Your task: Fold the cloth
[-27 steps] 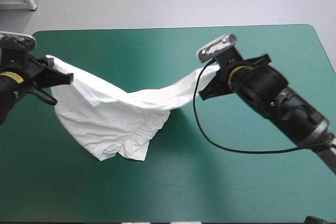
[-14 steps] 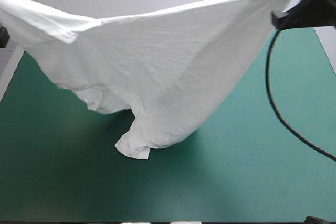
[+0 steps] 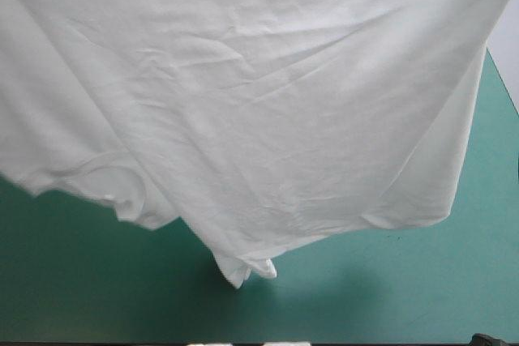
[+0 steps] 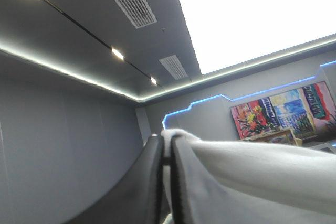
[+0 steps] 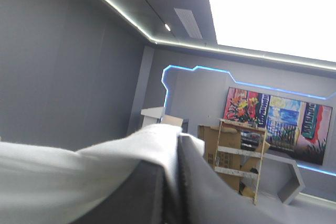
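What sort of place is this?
Likely an indoor robot test bench: a table with a teal-green cover, one white T-shirt held up over it, the left gripper and right gripper each shut on it.

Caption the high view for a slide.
White T-shirt held up and spread wide, hiding most of the teal-green table, one corner hanging lowest.

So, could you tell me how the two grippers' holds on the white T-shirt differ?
The left black fin-fingered gripper leaves one finger bare, the white short-sleeved T-shirt draping off the other; at the right gripper the sheet drapes off the opposite side and bunches thicker. Both are shut on it.
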